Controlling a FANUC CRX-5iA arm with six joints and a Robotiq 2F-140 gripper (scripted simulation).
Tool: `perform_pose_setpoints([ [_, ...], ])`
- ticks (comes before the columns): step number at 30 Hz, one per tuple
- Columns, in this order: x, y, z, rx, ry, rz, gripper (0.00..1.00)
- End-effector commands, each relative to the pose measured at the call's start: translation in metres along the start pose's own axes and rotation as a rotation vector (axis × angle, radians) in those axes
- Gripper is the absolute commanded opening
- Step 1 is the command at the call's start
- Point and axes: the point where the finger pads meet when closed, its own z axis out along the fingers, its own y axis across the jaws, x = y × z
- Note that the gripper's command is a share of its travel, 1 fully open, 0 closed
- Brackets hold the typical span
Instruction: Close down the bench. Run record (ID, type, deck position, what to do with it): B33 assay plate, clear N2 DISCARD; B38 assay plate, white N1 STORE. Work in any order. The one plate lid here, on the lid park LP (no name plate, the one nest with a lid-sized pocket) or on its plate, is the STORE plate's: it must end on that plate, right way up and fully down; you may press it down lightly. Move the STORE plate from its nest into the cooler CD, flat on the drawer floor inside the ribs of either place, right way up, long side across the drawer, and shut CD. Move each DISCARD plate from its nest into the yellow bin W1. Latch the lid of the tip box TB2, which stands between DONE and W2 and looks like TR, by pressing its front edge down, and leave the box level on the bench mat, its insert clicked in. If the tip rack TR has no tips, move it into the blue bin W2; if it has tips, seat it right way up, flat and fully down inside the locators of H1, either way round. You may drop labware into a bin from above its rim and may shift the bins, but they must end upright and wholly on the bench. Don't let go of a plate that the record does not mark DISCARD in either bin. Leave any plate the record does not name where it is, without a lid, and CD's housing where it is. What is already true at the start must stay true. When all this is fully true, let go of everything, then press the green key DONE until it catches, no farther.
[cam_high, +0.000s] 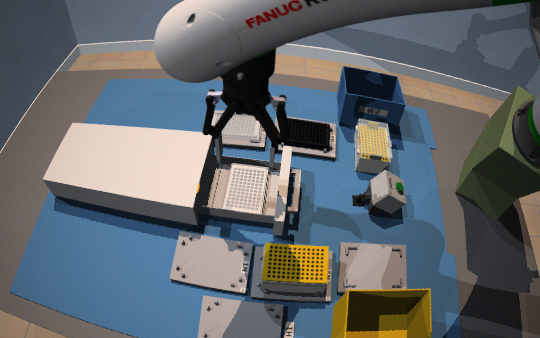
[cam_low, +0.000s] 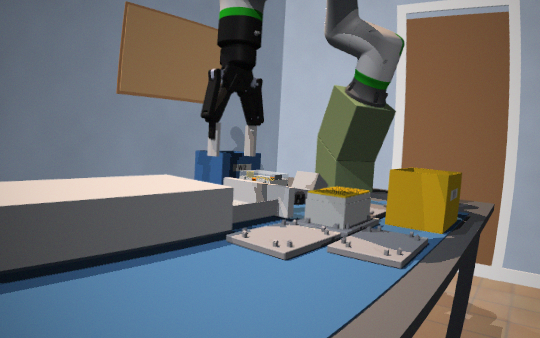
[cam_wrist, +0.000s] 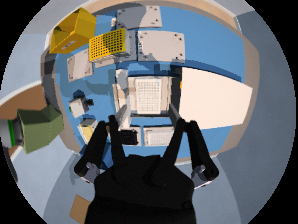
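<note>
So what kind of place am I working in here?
Most likely a lab automation bench: a white well plate lies in an open cooler drawer, a yellow tip rack sits on a nest, and a yellow bin stands alongside.

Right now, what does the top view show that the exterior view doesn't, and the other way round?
Only the top view shows inside the open cooler drawer, where a white plate lies flat, plus a black plate and the green DONE key.

Only the exterior view shows the gripper hanging well above the bench, fingers apart and empty, and a brown door.

Both show the yellow bin, the yellow-topped tip rack and the cooler housing.
</note>
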Motion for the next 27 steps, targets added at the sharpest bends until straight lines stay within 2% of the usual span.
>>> perform_pose_setpoints([
  [1,-0.0001,0.0002,-0.0047,0.000,0.000,0.000,0.66],
  [10,-0.0001,0.0002,-0.0139,0.000,0.000,0.000,0.66],
  [27,-0.0001,0.0002,-0.0139,0.000,0.000,0.000,0.66],
])
